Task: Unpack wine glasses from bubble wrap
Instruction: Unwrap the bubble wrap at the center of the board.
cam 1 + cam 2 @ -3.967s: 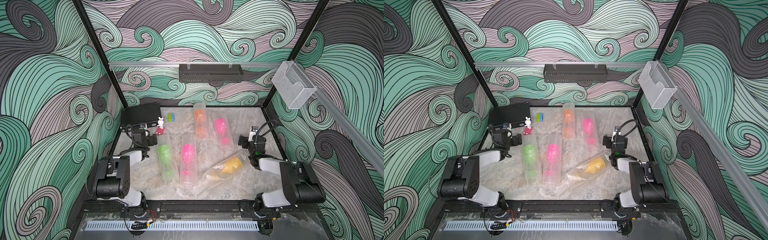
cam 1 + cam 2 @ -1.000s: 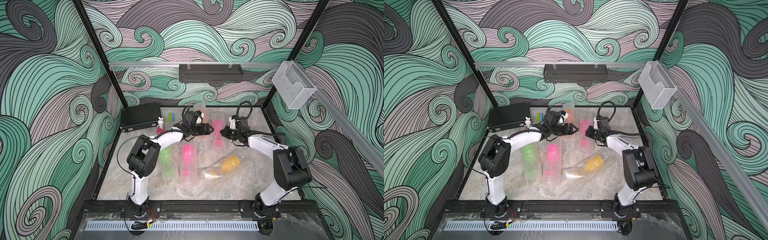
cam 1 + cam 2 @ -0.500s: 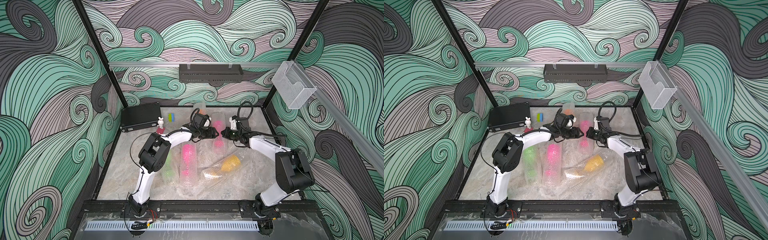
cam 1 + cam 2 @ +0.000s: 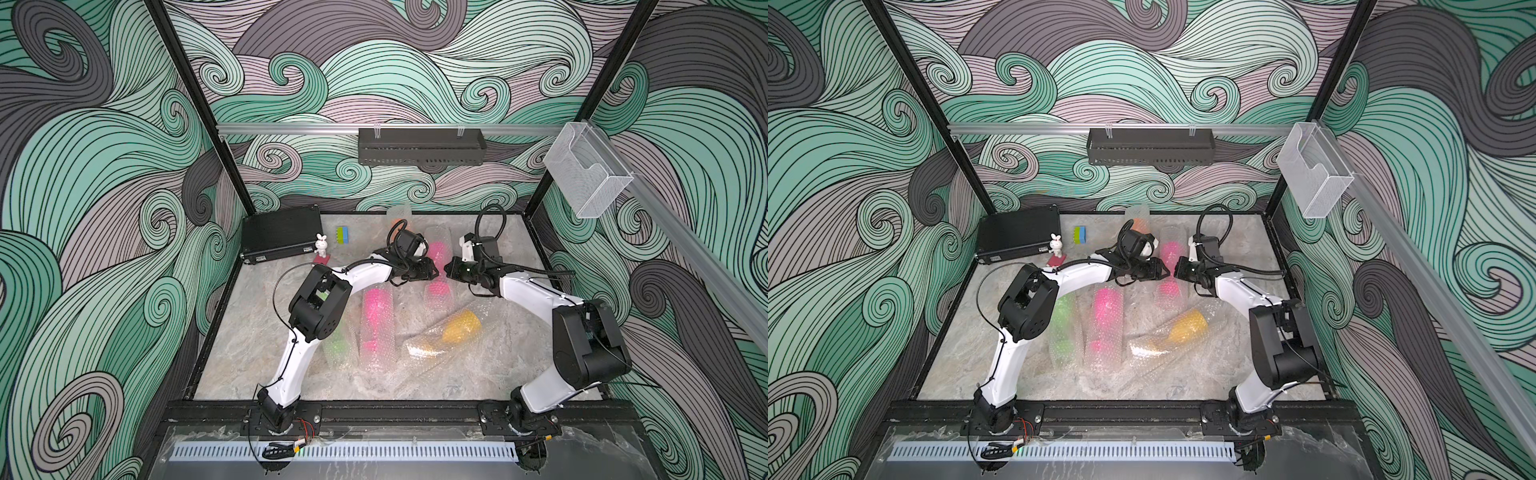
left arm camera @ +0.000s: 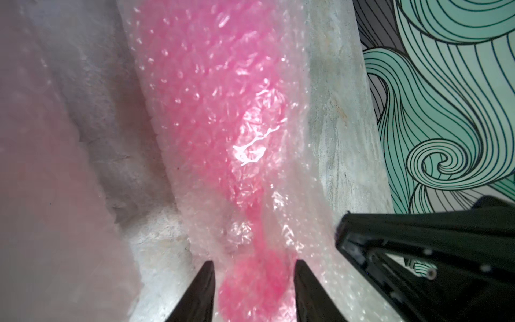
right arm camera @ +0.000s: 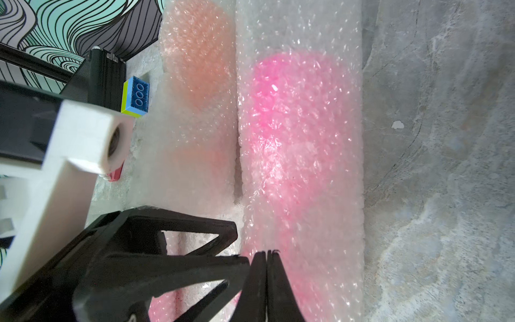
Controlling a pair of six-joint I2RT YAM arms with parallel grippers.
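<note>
Five wine glasses lie on the table, each rolled in bubble wrap. The back hot pink one [image 4: 438, 251] [image 4: 1170, 251] lies beside the orange one [image 4: 398, 220] [image 6: 200, 55]. Nearer the front lie a second pink one [image 4: 376, 311], a lime green one [image 4: 1063, 316] and a yellow one [image 4: 459, 326]. My left gripper [image 5: 253, 267] [image 4: 435, 272] has its jaws apart on either side of the narrow part of the back pink roll [image 5: 223, 111]. From the opposite side, my right gripper [image 6: 267, 252] [image 4: 447, 272] is shut, tips against the same roll's wrap [image 6: 292, 139]. Whether film is pinched does not show.
A black box [image 4: 282, 232], a white rabbit figure [image 4: 321, 245] and a green-blue block [image 4: 343, 235] stand at the back left. A clear box [image 4: 586, 174] hangs on the right rail and a black tray [image 4: 419, 145] on the back rail. The table's front is bare.
Both arms have swung in from the table's sides to the back pink roll. In the last second the left gripper slid right onto it and its jaws narrowed. The right gripper stayed shut.
</note>
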